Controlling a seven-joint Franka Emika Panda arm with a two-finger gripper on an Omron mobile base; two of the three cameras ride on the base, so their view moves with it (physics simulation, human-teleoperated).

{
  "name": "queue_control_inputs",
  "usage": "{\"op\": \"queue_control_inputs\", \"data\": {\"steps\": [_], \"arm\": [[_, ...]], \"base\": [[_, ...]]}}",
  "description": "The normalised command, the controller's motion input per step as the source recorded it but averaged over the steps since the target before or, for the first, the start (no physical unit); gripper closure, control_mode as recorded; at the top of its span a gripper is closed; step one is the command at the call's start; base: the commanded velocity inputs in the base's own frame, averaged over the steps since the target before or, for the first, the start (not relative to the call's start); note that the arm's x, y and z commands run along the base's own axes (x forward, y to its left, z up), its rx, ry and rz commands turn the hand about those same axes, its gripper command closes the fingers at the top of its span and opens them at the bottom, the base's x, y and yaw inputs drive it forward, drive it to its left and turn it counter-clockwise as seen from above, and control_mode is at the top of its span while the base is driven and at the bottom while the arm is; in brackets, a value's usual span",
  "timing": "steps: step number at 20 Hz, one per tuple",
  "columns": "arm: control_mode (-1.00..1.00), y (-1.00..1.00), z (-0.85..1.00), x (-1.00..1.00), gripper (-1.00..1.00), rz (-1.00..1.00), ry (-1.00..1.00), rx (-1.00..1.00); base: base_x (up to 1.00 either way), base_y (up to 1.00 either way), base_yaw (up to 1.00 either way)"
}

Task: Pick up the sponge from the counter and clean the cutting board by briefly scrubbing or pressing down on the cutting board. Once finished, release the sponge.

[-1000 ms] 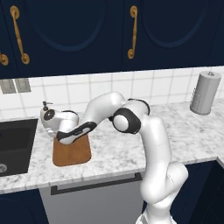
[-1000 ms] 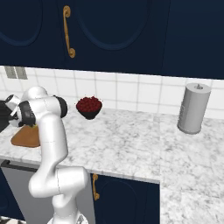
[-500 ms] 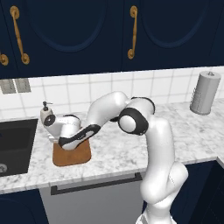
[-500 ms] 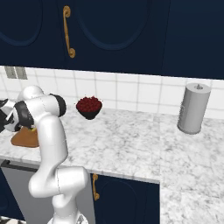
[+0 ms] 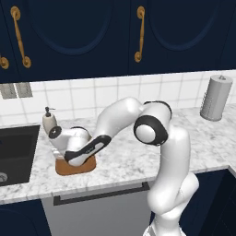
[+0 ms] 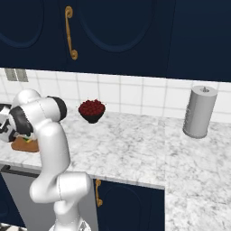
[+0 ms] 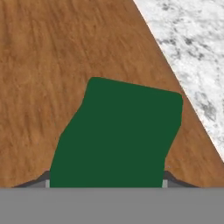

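The green-topped sponge [image 7: 118, 135] sits between the fingertips of my gripper [image 7: 107, 181], which is shut on it. Directly beneath it is the brown wooden cutting board [image 7: 52, 57], very close, and I cannot tell whether the sponge touches it. The white marble counter [image 7: 188, 39] shows past the board's edge. From the left base view my hand is low over the cutting board [image 5: 64, 169], beside the sink. In the right base view a bit of the sponge [image 6: 30, 141] peeks out over the cutting board [image 6: 19, 145], behind my arm.
A soap dispenser [image 5: 48, 120] stands just behind the board. The dark sink [image 5: 14, 152] lies to its left. A bowl of red fruit [image 6: 91, 110] sits by the tiled wall, and a grey paper towel roll [image 5: 215, 97] stands far right. Dark cabinets hang overhead.
The hand has come down and forward over the cutting board with the sponge still in the jaws. The elbow has swung out to the right.
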Motion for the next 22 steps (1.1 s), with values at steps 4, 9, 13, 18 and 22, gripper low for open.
{"op": "queue_control_inputs", "data": {"steps": [4,9,13,18,22], "arm": [[-1.00,-0.17,-0.33,-0.86,1.00,0.00,0.03,0.00],[-1.00,-0.49,-0.14,0.30,1.00,0.00,-0.01,0.00],[-1.00,-0.63,-0.22,0.75,1.00,-0.01,-0.02,0.00],[-1.00,-0.33,-0.21,0.96,1.00,-0.02,-0.01,0.00],[-1.00,-0.14,-0.16,1.00,1.00,-0.04,-0.01,0.00]], "base": [[0.00,0.00,0.00],[0.00,0.00,0.00],[0.00,0.00,0.00],[0.00,0.00,0.00],[0.00,0.00,0.00]]}}
